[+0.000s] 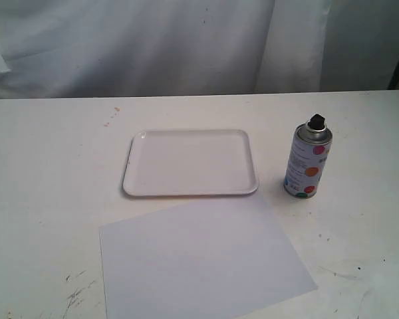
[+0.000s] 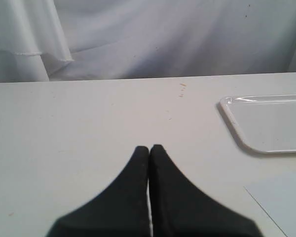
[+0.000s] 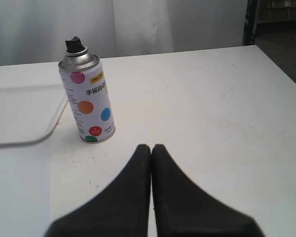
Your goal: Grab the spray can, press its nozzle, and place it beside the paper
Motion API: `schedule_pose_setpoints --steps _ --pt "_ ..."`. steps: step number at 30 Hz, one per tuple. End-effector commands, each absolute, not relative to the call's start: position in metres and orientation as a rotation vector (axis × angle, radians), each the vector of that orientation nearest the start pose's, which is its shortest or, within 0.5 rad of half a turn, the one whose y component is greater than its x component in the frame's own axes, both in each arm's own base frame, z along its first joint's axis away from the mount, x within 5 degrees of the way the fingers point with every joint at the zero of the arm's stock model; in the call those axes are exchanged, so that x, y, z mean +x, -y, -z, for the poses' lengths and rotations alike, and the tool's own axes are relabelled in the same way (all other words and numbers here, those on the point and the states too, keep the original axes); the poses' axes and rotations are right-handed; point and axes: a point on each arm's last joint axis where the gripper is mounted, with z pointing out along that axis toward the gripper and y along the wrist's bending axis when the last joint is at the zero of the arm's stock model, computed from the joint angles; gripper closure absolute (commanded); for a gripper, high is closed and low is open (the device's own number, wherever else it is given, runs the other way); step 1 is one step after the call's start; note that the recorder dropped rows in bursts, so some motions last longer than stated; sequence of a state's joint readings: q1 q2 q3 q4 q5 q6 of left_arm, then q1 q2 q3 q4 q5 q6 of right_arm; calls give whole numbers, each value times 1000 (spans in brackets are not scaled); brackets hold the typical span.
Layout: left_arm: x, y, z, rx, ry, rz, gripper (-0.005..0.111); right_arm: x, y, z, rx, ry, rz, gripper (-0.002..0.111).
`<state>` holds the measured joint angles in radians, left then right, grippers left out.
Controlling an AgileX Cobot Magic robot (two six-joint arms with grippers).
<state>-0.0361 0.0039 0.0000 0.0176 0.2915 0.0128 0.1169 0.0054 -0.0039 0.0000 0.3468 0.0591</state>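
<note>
The spray can [image 1: 308, 163] stands alone on the right of the table [image 1: 46, 166], and both my grippers are empty.

The can is upright, with its black nozzle [image 1: 316, 121] on top of the silver dome. It is just to the right of the white tray [image 1: 189, 193] and does not touch it. The paper [image 1: 199, 259] lies flat on the near side of the tray, turned a little, and its far edge comes very close to the tray's near rim. I cannot tell if they touch. The can is near the paper's far right corner, a bit farther back. My left gripper [image 2: 149, 148] has its two black fingers pressed together, holding nothing, over bare table left of the tray. My right gripper [image 3: 151, 147] is pressed together too, holding nothing, on the near side of the can and apart from it.
</note>
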Motion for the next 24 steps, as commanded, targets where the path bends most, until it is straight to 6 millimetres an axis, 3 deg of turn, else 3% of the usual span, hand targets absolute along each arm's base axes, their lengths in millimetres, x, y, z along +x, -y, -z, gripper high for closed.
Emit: schedule_pose_setpoints --steps 1,16,24 --pt "55 1 -187 51 -1767 1 107 53 -6 -182 -51 -1830 -114 108" --pt "55 1 -187 51 -1767 1 107 53 -6 -183 -47 -1816 -121 108" --pt "55 1 -187 51 -1767 1 107 56 -6 -210 -39 -1519 -137 108"
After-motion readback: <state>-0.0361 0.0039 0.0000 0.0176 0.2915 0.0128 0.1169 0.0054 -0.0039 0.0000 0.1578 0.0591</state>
